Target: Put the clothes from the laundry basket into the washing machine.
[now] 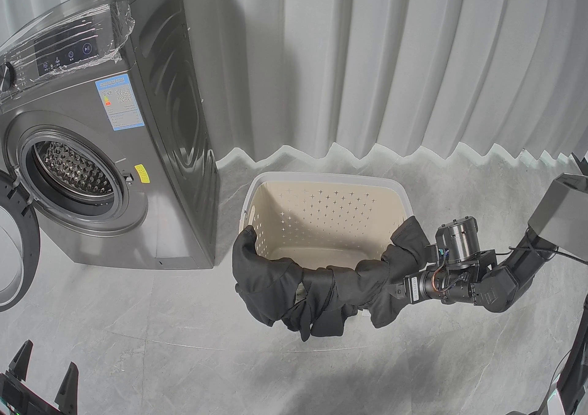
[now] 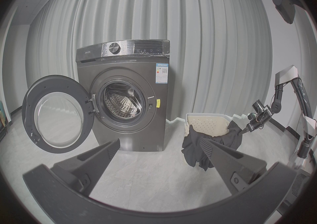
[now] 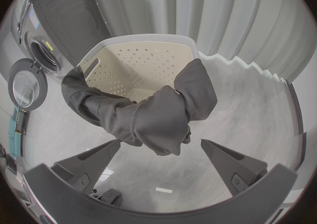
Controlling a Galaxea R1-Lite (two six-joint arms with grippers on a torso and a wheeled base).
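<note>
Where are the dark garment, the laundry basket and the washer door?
dark garment (image 1: 318, 294), head view, twisted middle
laundry basket (image 1: 331, 178), head view, far rim
washer door (image 2: 57, 119), left wrist view, glass pane

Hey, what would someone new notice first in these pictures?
A dark garment hangs draped over the near rim of the cream laundry basket, spilling outside it. To the basket's left stands the grey washing machine with its round door swung open. The right gripper, fingers spread, sits at the garment's right end.

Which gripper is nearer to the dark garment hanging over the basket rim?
Right. The right gripper is open just beside the dark garment; the left gripper is far off, on the washing machine side.
</note>
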